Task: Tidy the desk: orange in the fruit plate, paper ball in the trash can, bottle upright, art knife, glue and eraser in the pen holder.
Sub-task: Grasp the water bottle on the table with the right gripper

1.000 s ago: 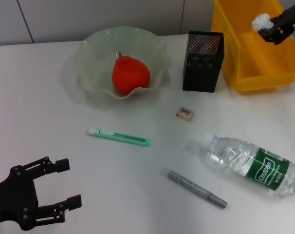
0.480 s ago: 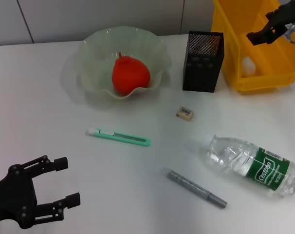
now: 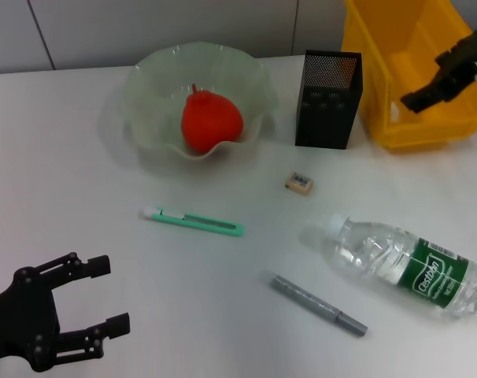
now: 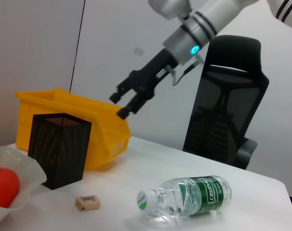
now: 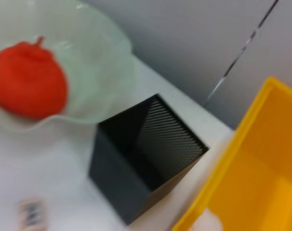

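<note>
The right gripper (image 3: 427,92) hangs released and empty over the front wall of the yellow plastic bin (image 3: 396,79) at two o'clock. The clear plastic bottle (image 3: 404,268), lying flat at four o'clock, could roll when gripped. The mesh black pen holder (image 3: 327,98) looks empty; the orange fruit (image 3: 211,120) sits in the frosted wavy plate (image 3: 152,87). The left gripper (image 3: 89,303) waits unclenched at seven o'clock.
</note>
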